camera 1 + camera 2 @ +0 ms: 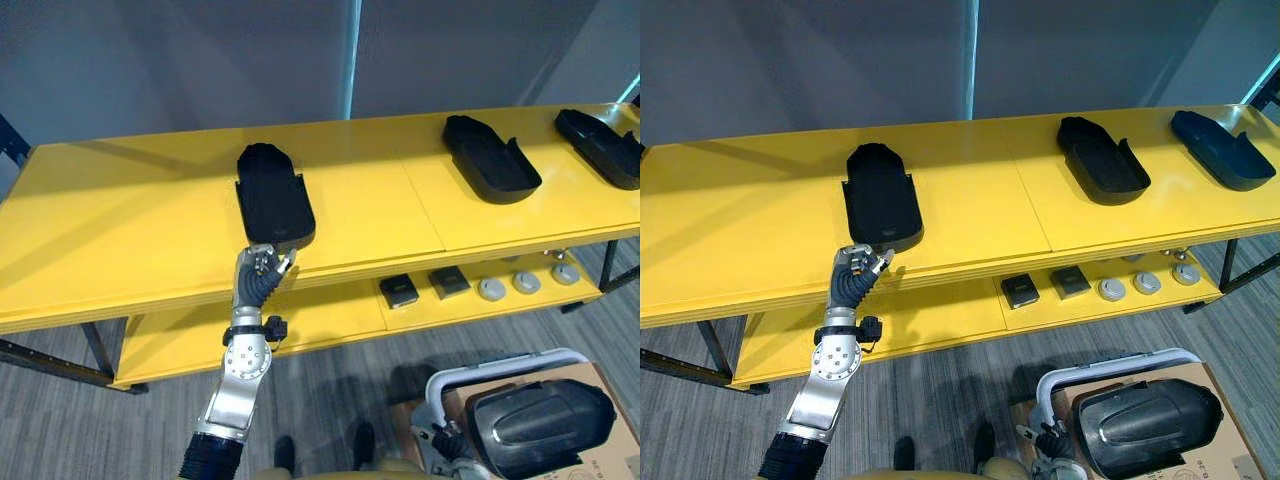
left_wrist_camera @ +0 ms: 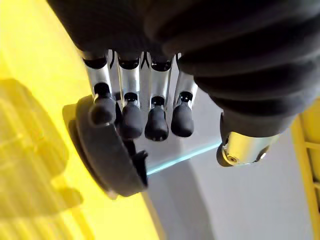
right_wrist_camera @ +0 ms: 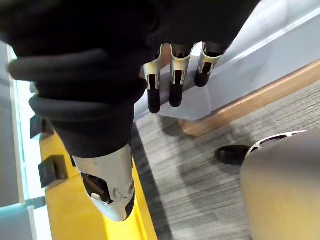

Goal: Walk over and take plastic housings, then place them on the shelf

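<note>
Nearest, one black housing [image 1: 540,420] lies on a cardboard box [image 1: 618,440]. The right hand [image 3: 174,75] hangs open and holds nothing. On the lower shelf [image 1: 330,310] sit two black blocks [image 1: 399,291] and three grey discs [image 1: 527,282]. The left hand [image 1: 262,268] is open, its fingertips [image 2: 131,120] touching the near end of the left housing [image 1: 272,195] on the yellow top shelf [image 1: 120,230]. It points from front to back. Farther right lie the middle housing [image 1: 490,158] and the right housing [image 1: 600,145], both slanted. That makes three on top.
</note>
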{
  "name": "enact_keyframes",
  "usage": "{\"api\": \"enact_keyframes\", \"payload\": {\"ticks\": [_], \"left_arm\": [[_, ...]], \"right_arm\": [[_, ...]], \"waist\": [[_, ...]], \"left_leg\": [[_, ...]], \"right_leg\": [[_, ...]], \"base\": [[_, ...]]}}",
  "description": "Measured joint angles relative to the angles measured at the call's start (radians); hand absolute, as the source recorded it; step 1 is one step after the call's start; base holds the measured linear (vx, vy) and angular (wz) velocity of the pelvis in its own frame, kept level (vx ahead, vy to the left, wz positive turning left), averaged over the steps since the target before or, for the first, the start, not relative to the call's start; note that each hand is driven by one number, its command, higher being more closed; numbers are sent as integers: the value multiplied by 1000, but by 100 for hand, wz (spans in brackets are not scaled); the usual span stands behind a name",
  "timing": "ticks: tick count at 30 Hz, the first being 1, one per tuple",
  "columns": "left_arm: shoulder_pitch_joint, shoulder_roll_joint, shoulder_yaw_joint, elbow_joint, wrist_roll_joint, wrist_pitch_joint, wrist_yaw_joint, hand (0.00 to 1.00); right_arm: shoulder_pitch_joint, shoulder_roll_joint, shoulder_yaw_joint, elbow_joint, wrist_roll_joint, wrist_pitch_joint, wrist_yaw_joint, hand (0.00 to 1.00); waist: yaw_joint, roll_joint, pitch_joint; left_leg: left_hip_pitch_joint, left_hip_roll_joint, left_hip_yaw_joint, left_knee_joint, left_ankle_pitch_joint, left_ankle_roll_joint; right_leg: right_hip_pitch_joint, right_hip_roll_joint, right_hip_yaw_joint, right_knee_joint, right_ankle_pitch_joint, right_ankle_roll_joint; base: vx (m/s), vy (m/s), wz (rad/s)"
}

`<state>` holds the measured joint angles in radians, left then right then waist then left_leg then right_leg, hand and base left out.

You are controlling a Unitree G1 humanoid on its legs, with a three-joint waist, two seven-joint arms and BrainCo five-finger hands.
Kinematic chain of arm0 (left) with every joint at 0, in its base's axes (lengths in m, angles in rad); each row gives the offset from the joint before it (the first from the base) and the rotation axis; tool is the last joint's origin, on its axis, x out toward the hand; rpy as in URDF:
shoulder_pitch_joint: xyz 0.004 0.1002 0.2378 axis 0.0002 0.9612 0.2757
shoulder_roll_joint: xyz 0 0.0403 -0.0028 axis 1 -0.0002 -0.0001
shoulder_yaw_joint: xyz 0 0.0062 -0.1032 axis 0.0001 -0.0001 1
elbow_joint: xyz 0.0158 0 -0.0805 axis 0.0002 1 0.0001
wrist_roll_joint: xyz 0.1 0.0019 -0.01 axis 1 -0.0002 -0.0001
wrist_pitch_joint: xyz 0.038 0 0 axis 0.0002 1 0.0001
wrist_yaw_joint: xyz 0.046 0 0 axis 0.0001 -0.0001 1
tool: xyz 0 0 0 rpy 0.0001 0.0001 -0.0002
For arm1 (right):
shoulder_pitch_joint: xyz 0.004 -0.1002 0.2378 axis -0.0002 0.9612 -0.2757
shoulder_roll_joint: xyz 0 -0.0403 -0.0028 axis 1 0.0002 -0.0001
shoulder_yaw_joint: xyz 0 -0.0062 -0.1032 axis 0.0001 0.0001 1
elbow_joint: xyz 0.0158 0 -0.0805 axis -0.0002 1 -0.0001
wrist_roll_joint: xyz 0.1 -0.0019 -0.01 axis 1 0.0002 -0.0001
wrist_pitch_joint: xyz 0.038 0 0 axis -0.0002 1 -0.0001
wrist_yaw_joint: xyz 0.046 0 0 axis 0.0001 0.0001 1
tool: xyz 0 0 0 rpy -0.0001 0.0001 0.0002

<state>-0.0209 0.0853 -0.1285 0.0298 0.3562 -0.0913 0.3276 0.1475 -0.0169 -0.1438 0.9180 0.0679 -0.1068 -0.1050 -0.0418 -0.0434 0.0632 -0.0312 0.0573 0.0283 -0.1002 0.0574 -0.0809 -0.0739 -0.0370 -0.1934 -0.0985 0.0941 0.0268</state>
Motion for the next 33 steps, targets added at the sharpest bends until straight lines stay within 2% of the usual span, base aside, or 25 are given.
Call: {"api": "enact_keyframes", "payload": {"ticks": [13,28,33], "left_arm": [[-119,46,4,179,-24,3,13,100],[-245,76,104,304,-30,66,67,100],[-284,89,140,345,-33,71,67,100]], "right_arm": [[-12,0,0,-1,-2,0,-2,0],[-15,0,4,-4,-32,1,8,0],[-13,0,3,-18,-32,3,19,0]], "waist": [[-10,-4,-3],[-49,-5,-2],[-55,-6,-2]], "left_leg": [[4,-1,3,5,0,1],[4,1,44,4,-1,0],[6,1,56,4,-1,0]], "right_leg": [[0,-1,7,-1,12,-7],[-15,1,36,-2,14,-4],[-20,2,52,-1,24,-9]], "base": [[3,1,-1],[-5,6,-5],[6,19,-8]]}}
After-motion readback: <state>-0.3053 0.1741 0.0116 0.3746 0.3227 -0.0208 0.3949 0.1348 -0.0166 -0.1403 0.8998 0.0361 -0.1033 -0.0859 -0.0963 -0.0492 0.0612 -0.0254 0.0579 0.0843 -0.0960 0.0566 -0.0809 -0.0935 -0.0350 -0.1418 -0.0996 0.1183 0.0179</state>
